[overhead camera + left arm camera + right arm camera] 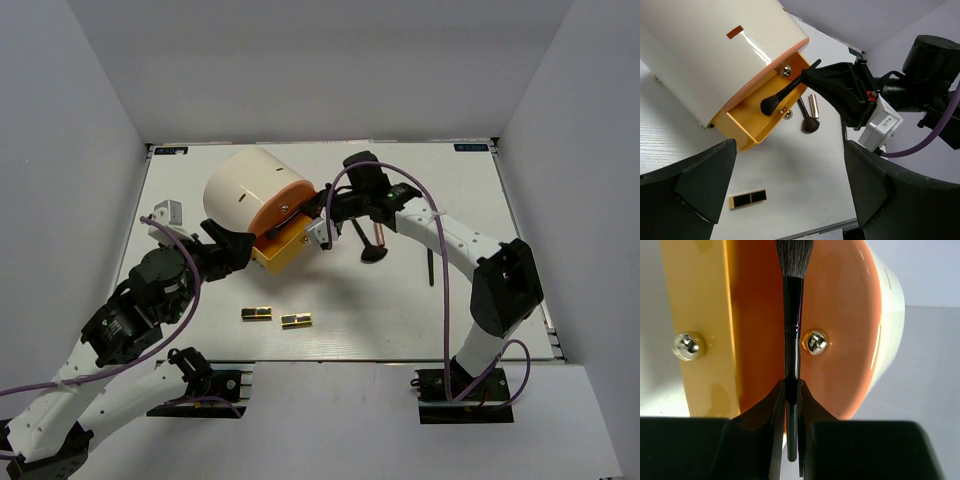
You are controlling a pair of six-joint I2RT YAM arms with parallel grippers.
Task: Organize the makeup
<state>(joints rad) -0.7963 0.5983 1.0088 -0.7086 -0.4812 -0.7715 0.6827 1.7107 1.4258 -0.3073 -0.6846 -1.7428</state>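
Note:
My right gripper (pixel 310 208) is shut on a slim black brush (pixel 792 335). It holds the brush, bristles forward, over the open yellow drawer (pixel 756 131) of the cream cylinder (pixel 245 190) with the orange face (pixel 840 315). The held brush also shows in the left wrist view (pixel 785 94). My left gripper (pixel 226 250) is open and empty beside the drawer's left side. Two gold-and-black cases (pixel 257 314) (pixel 296 321) lie on the table in front. Another black brush (pixel 368 246) and a rose-gold lipstick (pixel 379 234) lie right of the drawer. The tubes are out of view.
A slim black stick (pixel 431 268) lies further right, near the right arm's elbow. The cylinder lies on its side at the table's back left. Grey walls close in the table on three sides. One gold case also shows in the left wrist view (pixel 747 198).

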